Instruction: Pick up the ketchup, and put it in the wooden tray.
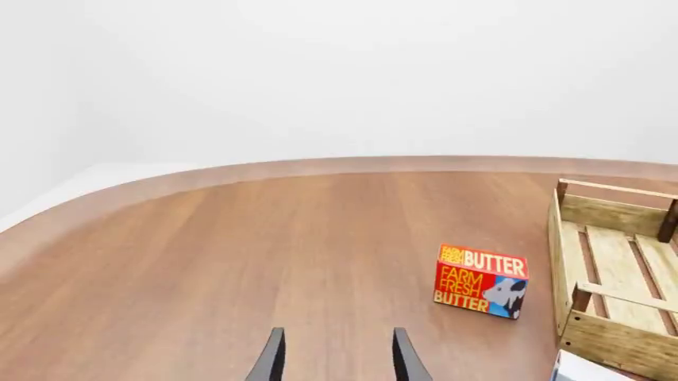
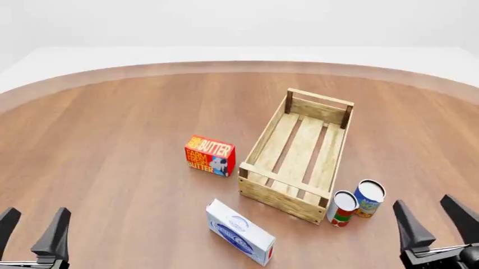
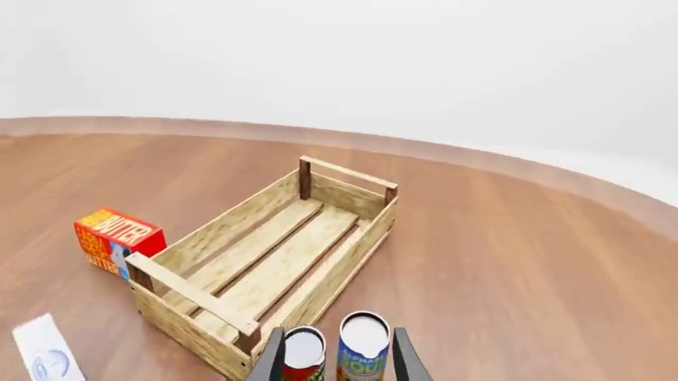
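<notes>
Brown wood-grain worktop (image 2: pixel 112 140) with a curved far edge fills the front view, with a plain white background behind it. Right of centre lies the wooden tray (image 2: pixel 263 137), its long axis running from about 7 o'clock to 1 o'clock, its slatted floor bare. Nothing in the three views can be made out as the ketchup, so its place cannot be told. At 9 o'clock of the tray, near but apart from its long wall, stands a red and yellow butter box (image 2: pixel 210 156) (the print reads "Farm Fresh Butter"). At 7 o'clock of the tray's near end, a white and blue box (image 2: pixel 239 231) lies flat. At 5 o'clock, just beside the tray's near right corner post, two cans stand upright side by side: a red-and-white can (image 2: pixel 342 208) closest to the post and a blue can (image 2: pixel 368 198) at its 2 o'clock. The left pincer (image 2: pixel 31 227) sits at the 7 o'clock corner of the front view, jaws spread wide with nothing between them. The right pincer (image 2: pixel 436 221) sits at the 5 o'clock corner, equally wide and empty; its wrist view looks over the two can tops, which appear between its dark fingers (image 3: pixel 406 361), toward the tray beyond.
</notes>
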